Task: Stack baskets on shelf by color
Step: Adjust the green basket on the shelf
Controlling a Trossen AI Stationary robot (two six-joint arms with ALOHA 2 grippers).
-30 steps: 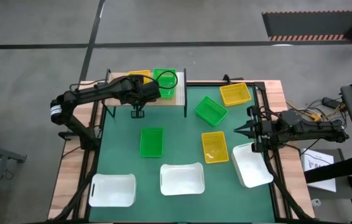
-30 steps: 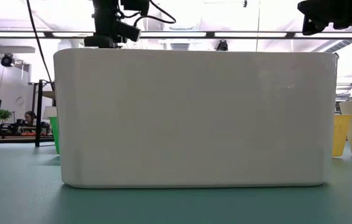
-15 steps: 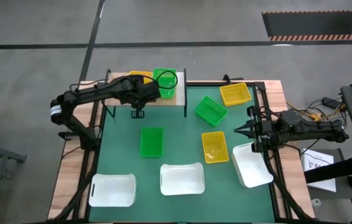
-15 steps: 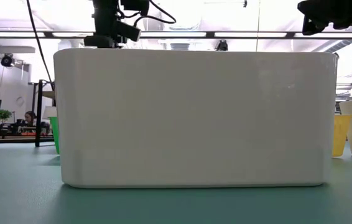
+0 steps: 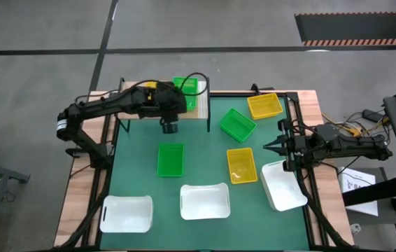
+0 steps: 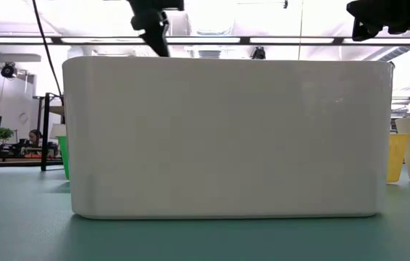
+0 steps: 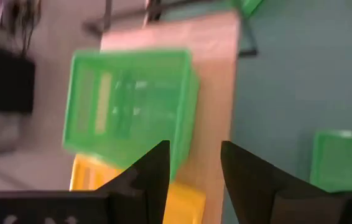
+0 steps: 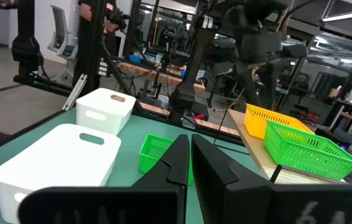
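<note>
Green basket beyond left gripper (empty)

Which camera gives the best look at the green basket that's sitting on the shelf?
The right wrist view: the green basket shows whole on the shelf, beside a yellow basket. The left wrist view shows it blurred. In the high view the left arm partly covers it. In the low view a white basket hides it.

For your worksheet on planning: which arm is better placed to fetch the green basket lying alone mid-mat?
Probably left: the left gripper, open and empty, hovers just beyond the green basket. The right gripper waits farther off.
</note>
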